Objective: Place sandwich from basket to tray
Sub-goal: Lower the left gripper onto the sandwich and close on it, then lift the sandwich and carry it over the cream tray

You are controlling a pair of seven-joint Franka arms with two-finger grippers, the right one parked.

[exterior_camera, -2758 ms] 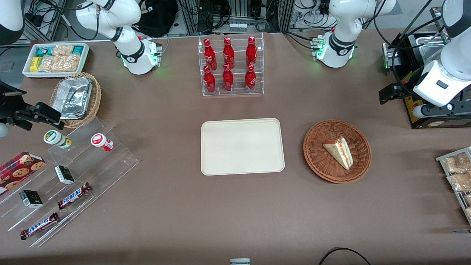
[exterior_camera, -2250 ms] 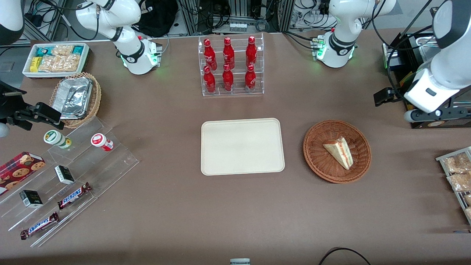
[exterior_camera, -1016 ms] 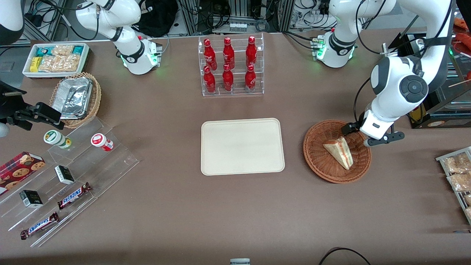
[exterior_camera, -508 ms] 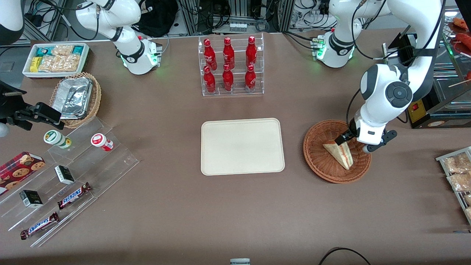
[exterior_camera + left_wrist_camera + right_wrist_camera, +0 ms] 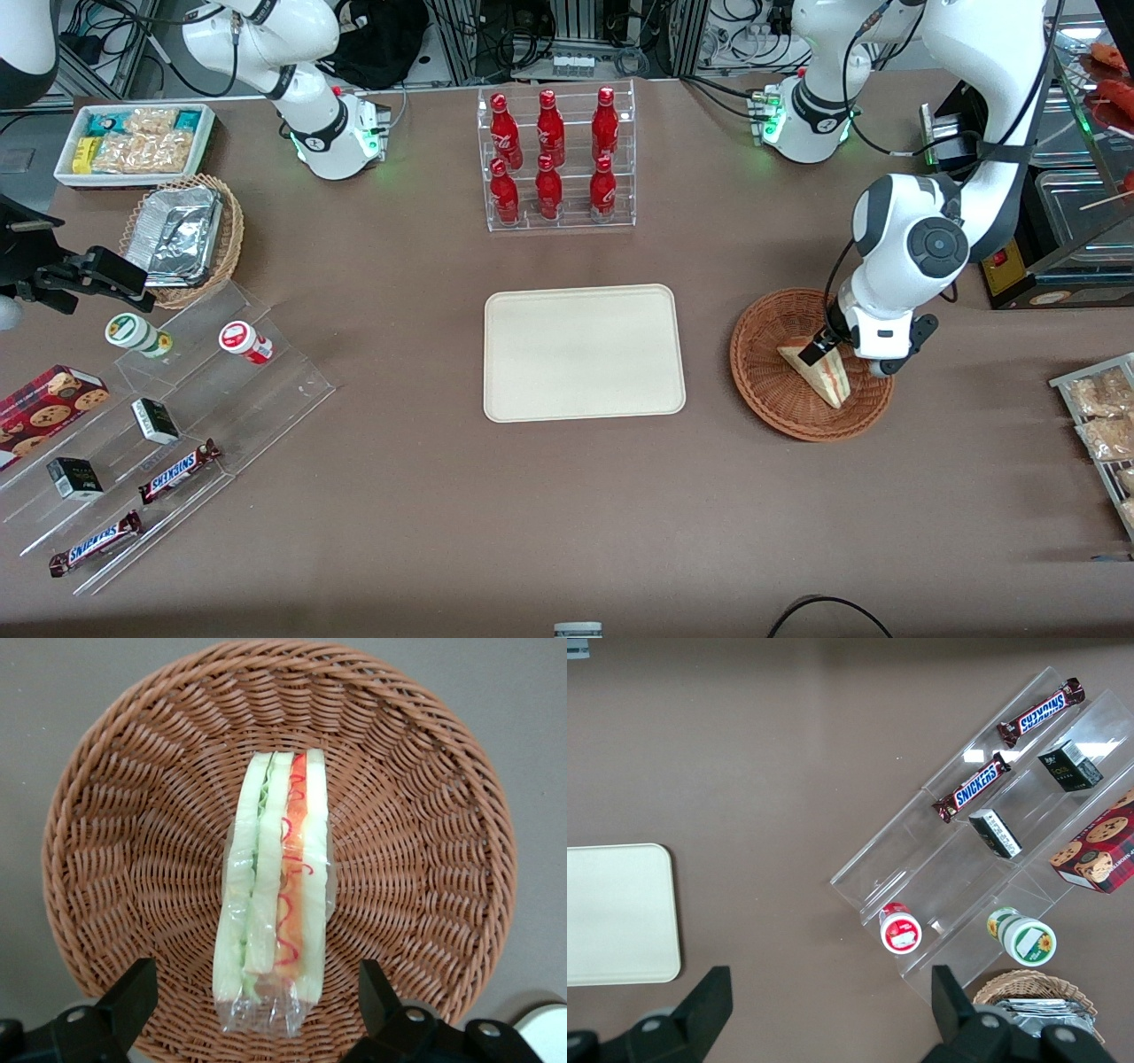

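The sandwich [image 5: 824, 374], a plastic-wrapped wedge of white bread with red and green filling, lies in the round reddish-brown wicker basket [image 5: 771, 381]. In the left wrist view the sandwich [image 5: 276, 912] lies lengthwise in the basket [image 5: 124, 833]. My left gripper [image 5: 837, 347] hangs over the basket, just above the sandwich's wide end. It is open [image 5: 257, 1010], one black finger on each side of the wrapped end, not touching it. The cream-beige tray [image 5: 584, 351] lies beside the basket, toward the parked arm's end, and also shows in the right wrist view [image 5: 616, 912].
A clear rack of red bottles [image 5: 554, 159] stands farther from the camera than the tray. A tan basket of foil containers [image 5: 182, 235], a white snack bin [image 5: 133, 142] and a clear stepped snack stand [image 5: 159, 416] lie toward the parked arm's end. Snack packets [image 5: 1103, 416] lie at the working arm's end.
My left arm has swung in from the table's working-arm end and come down over the basket. The gripper now hangs above the sandwich's wide end. The sandwich has not moved.
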